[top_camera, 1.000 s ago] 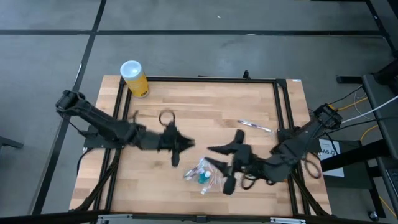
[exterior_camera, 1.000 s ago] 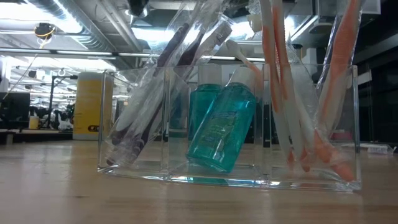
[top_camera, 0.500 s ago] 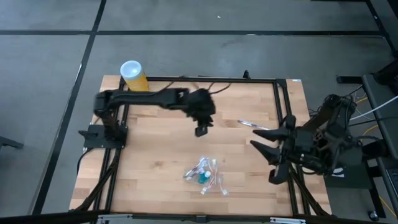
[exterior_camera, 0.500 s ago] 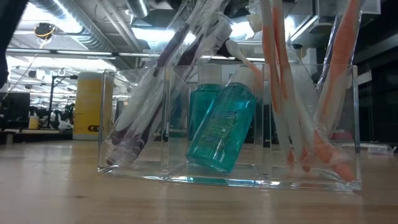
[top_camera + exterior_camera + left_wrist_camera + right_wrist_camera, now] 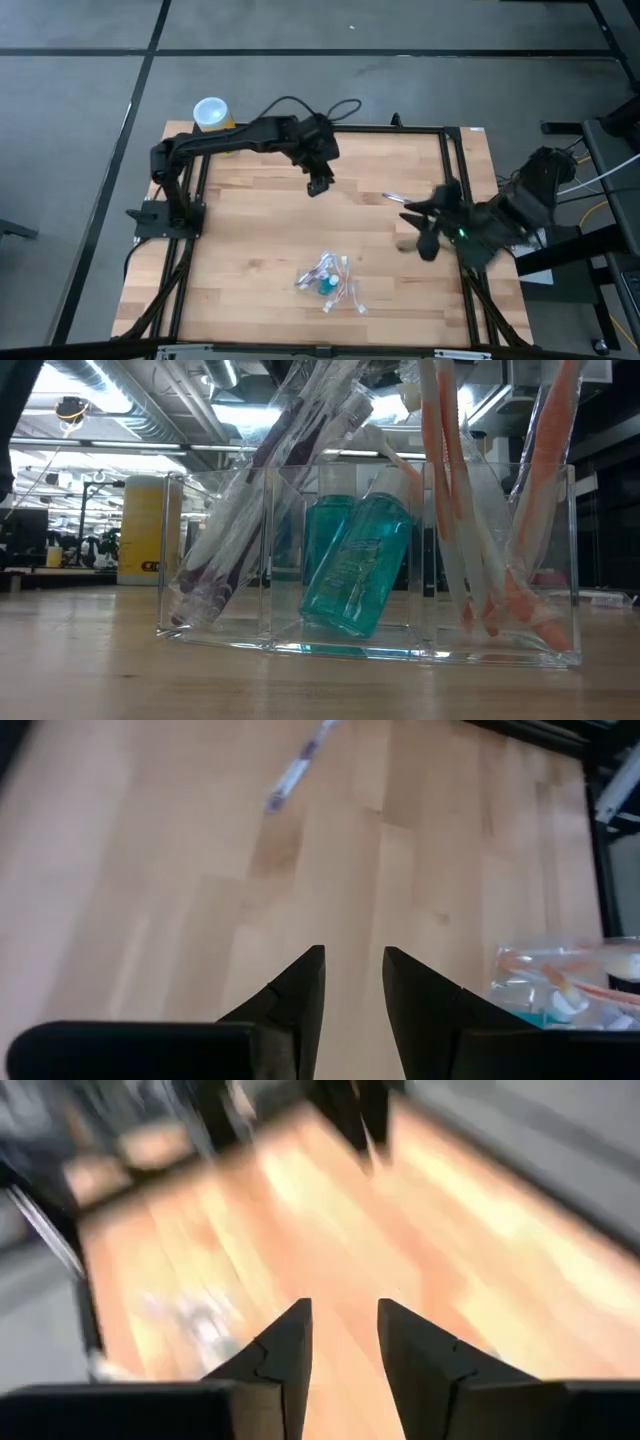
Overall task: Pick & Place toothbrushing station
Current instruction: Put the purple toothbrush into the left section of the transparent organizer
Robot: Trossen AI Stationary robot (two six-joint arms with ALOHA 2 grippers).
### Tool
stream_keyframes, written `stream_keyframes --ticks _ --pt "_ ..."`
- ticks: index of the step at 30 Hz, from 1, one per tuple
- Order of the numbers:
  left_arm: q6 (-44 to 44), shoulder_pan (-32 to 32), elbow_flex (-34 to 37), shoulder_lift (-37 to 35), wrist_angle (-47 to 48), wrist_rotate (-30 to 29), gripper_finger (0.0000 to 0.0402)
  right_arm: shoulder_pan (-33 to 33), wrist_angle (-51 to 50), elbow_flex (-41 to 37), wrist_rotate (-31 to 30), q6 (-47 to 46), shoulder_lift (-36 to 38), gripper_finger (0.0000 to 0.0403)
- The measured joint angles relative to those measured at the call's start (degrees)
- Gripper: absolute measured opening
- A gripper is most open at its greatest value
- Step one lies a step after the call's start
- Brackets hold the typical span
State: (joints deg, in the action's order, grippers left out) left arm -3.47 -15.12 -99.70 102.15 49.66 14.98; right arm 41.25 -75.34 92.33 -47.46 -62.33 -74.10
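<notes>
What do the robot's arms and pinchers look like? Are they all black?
Mostly, yes. Both arms are dark, jointed and slim. The left gripper and right gripper each end in two black, wedge-shaped jaws tapering to points. A thin black cable loops above the left arm. A small green light glows on the right arm, with yellow and white cables behind it.

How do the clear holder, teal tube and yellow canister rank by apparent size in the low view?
1. Clear holder, largest.
2. Teal tube.
3. Yellow canister, though it stands farther back, so true size is unsure.
</notes>
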Motion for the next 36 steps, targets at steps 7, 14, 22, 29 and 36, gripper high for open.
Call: stream_keyframes --ticks 7,14,22,29,36 --pt "-1.7 1.7 0.0 -7.2 5.4 -8.5 0.0100 -21.8 -13.7 -3.1 28.4 13.9 0.6 0.0116" --pt "-5.9 6.0 0.0 -14.8 6.5 -16.0 0.0100 -40.5 -12.3 -17.2 42.1 32.4 1.0 0.0116" --pt "-10.3 13.7 0.0 -18.8 7.6 -23.2 0.0100 -53.3 -2.5 -33.7 47.0 46.5 0.9 0.0116" --pt "-12.9 19.5 0.0 -18.9 7.6 -27.5 0.0100 -59.8 6.9 -40.5 48.0 53.4 -0.2 0.0116" --pt "-16.2 24.1 0.0 -19.6 7.9 -31.1 0.0100 -64.5 7.8 -47.6 48.7 56.9 -4.9 0.0136"
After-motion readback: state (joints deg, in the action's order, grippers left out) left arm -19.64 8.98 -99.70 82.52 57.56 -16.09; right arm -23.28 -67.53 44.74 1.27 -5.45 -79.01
